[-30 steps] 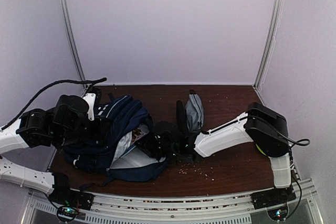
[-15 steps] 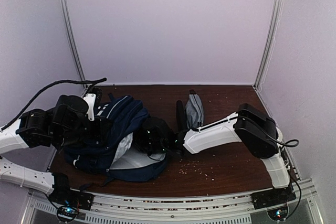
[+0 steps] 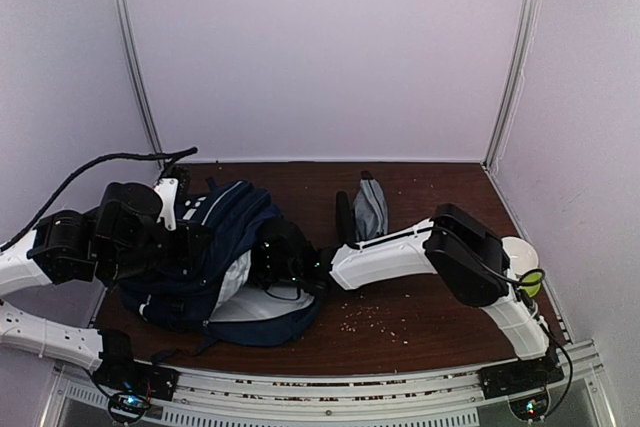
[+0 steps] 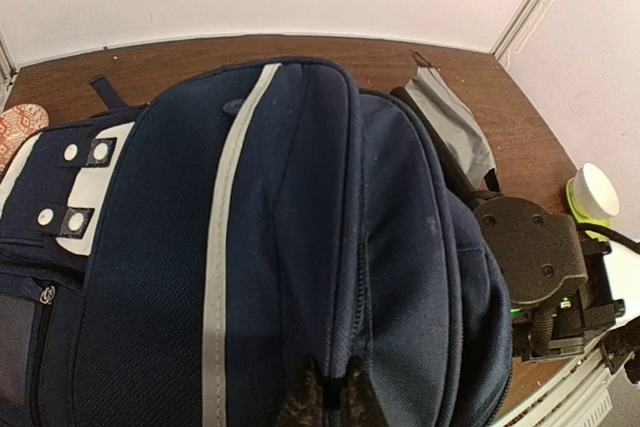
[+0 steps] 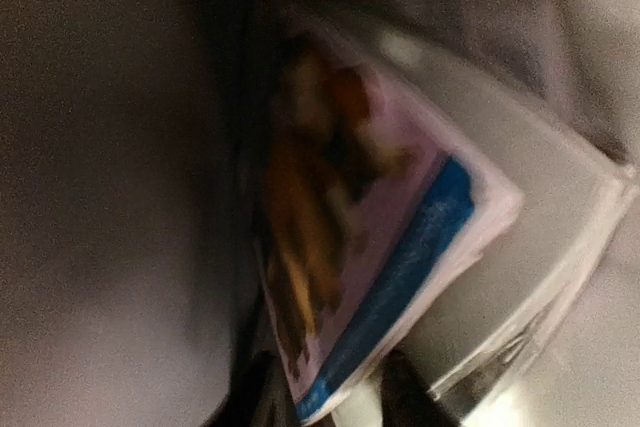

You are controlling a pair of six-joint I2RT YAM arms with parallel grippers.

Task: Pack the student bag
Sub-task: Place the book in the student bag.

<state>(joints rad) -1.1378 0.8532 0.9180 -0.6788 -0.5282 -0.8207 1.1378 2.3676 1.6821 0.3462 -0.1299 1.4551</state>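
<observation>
The student bag (image 3: 225, 232) lies on its side, long axis far-left to near-right, mouth facing right; left gripper (image 4: 325, 399) pinches its fabric; whether the right gripper (image 5: 330, 397) clamps the booklet (image 5: 370, 217), I cannot tell

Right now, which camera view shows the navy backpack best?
The left wrist view: the navy backpack fills it, sharp and close. The top view shows it small, partly covered; the right wrist view, only its blurred inside.

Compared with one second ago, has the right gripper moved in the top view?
Yes. The right gripper has gone left, away from the grey pouch, which stayed in place, and further into the student bag opening.
</observation>
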